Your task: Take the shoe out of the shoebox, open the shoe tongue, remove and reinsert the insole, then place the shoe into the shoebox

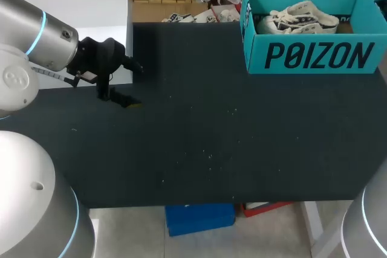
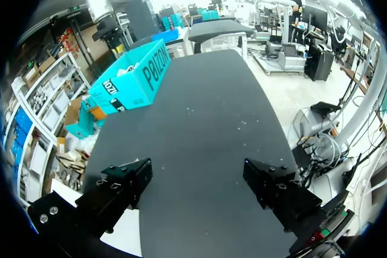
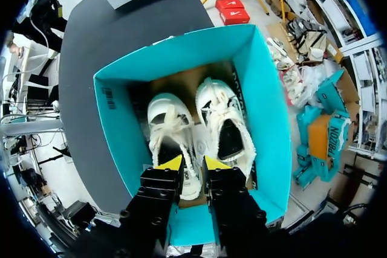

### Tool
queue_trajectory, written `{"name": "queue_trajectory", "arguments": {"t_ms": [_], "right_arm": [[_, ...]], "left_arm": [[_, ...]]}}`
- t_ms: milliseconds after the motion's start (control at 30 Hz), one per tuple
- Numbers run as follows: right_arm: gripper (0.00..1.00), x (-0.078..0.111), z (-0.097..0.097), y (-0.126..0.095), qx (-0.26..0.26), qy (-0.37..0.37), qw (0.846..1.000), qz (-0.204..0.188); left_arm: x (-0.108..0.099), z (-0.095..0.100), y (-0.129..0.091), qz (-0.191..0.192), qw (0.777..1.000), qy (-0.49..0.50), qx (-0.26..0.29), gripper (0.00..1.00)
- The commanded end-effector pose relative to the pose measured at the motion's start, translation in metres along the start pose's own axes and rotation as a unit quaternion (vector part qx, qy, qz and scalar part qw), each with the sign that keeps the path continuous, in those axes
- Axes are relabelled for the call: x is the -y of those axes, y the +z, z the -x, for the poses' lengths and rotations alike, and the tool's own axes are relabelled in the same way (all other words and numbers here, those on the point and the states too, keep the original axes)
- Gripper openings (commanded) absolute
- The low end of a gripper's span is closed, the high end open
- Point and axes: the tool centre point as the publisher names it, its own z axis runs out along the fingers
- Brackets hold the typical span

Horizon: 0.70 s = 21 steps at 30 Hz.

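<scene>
Your L gripper hangs over the black tabletop near its left edge, fingers spread wide, nothing btwn them. Your R gripper sits above the teal shoebox, yellow tips pinched almost together w/ nothing grasped. The shoebox stands at the tabletop's far right corner, top open. A pair of white shoes lies side by side inside, heels toward the R gripper, toes away.
</scene>
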Motion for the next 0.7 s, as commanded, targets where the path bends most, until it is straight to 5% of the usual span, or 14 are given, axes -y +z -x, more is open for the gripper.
{"name": "queue_trajectory", "arguments": {"t_ms": [33, 700], "right_arm": [[0.17, 0.002, -0.093, -0.002, 0.157, 0.008, 0.988, 0.006], [0.24, -0.022, -0.229, 0.017, 0.208, 0.074, 0.975, 0.017]], "left_arm": [[0.0, -0.001, 0.0, 0.002, 1.0, 0.0, 0.0, 1.0], [0.0, -0.001, 0.0, 0.002, 1.0, 0.0, 0.0, 1.0]]}}
